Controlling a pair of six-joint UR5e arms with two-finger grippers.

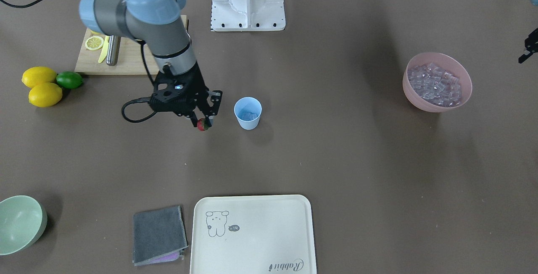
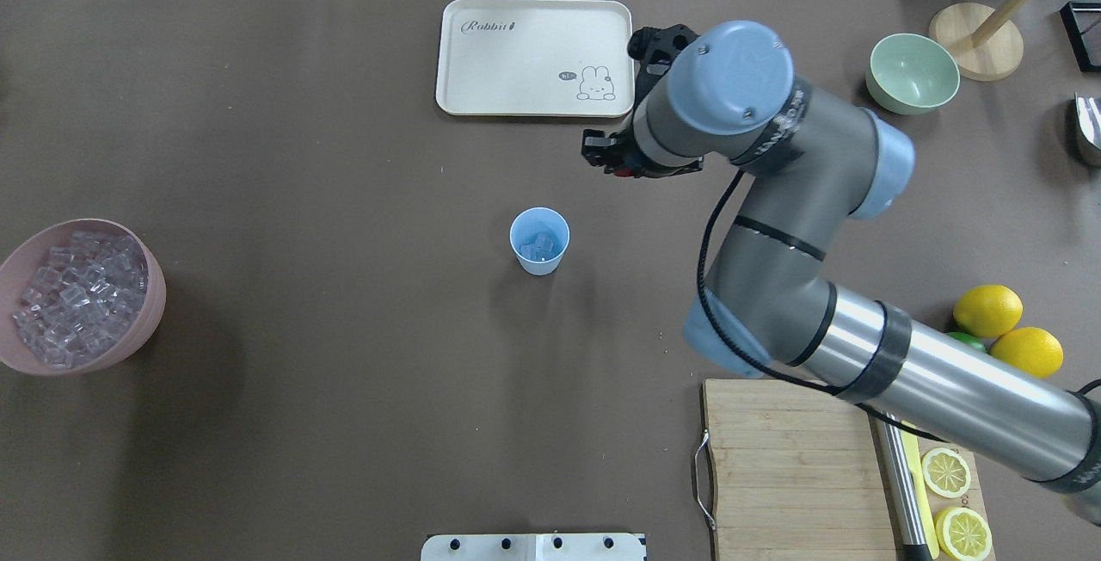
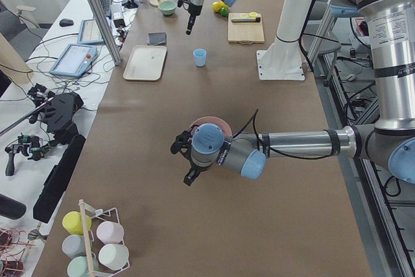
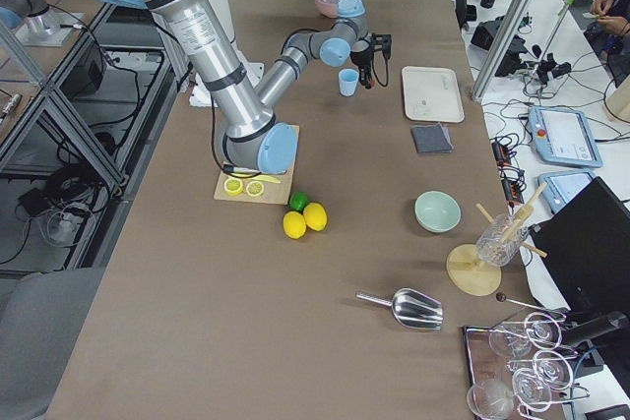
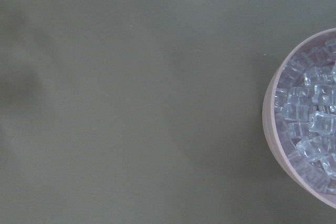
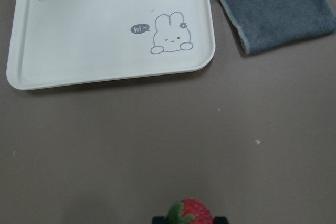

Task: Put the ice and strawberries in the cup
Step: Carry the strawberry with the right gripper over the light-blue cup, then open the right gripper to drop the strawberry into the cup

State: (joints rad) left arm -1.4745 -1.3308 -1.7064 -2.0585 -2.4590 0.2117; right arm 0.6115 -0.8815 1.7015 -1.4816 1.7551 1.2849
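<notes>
right gripper (image 1: 204,122) pinching 1 strawberry (image 1: 203,125), just beside the cup (image 1: 248,113) | ice (image 2: 539,243) in cup, bare table (image 1: 294,160) all round | tray (image 1: 260,240), cloth (image 1: 157,234) well apart | left gripper (image 1: 528,50) near pink bowl (image 1: 414,97), can't tell if it's open

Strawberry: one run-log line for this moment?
right fingers: shut on strawberry | strawberry: held beside cup, not over it | cup: upright, ice inside | pending: strawberry into cup
</notes>
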